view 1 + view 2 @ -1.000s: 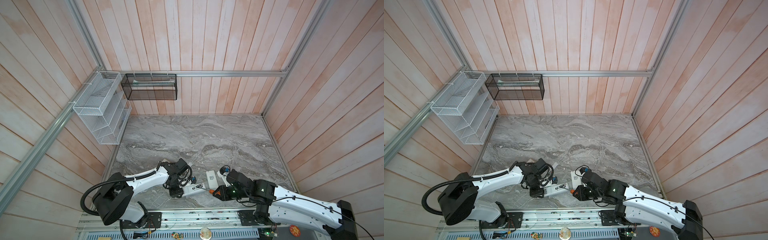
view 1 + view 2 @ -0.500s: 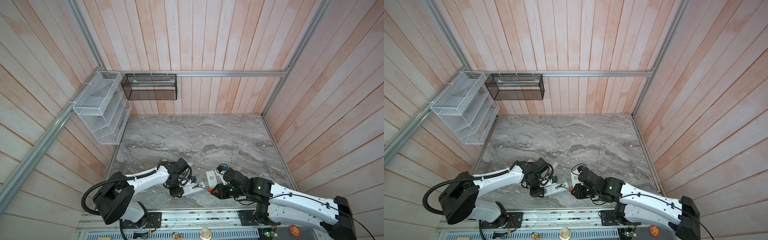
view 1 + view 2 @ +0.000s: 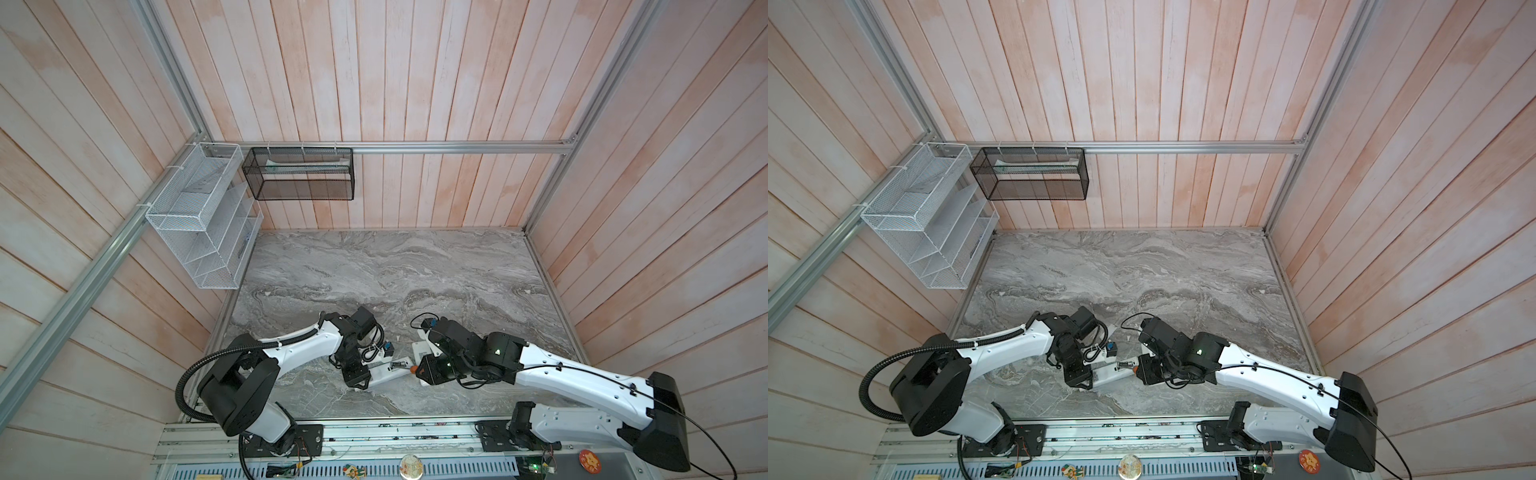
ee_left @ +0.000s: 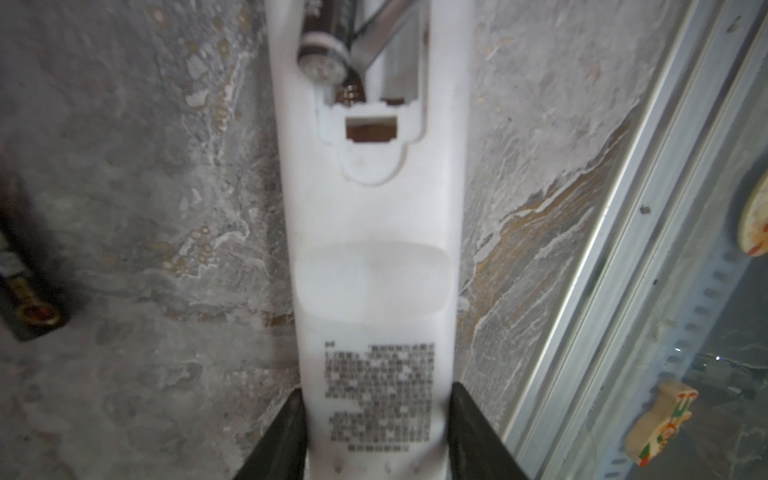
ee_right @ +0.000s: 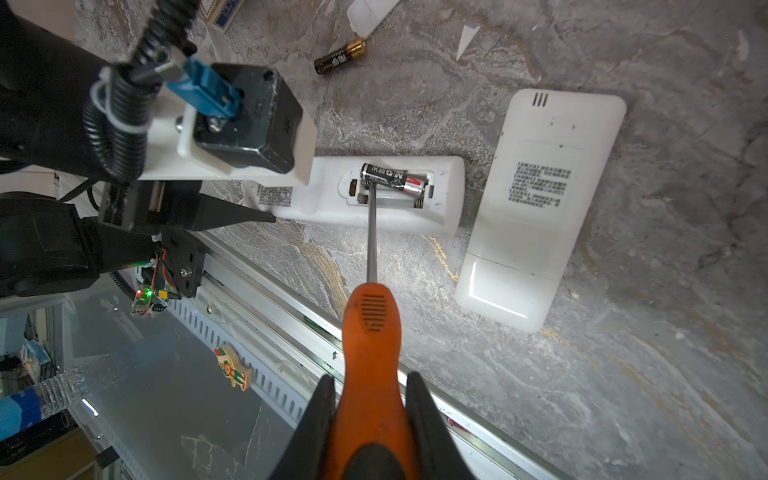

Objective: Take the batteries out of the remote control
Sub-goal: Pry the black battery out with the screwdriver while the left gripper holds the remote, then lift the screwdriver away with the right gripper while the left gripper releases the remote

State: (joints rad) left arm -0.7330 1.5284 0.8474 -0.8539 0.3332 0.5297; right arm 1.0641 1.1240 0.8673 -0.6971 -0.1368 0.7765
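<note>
Left gripper [image 4: 376,388] is clamped on the label end of the slim remote [image 4: 374,249], one finger on each long edge. The remote lies back-up on the table [image 5: 623,374] with its battery bay uncovered

Right gripper [image 5: 371,380] is squeezed tight on the orange handle of a screwdriver [image 5: 372,328]. The steel shaft runs straight out to the bay, and its tip meets the end of the battery [image 5: 392,179] nearest the left gripper

That battery is in the bay but sits askew, slanted across its slot. The slot beside it shows bare plastic and contacts. From the left wrist I only get a blurred metal end of it with the shaft next to it, so I can't tell how far that end is lifted

The loose battery [image 5: 340,56] lies on the table on the far side of the slim remote from the front rail. It is just beside a white cover [image 5: 370,14] that the frame edge cuts off

The wide remote [image 5: 540,199] is also back-up, just beside the bay end of the slim one, and neither gripper touches it

In a top view the two grippers face each other near the front edge of the table, with the slim remote [image 3: 386,372] between them
</note>
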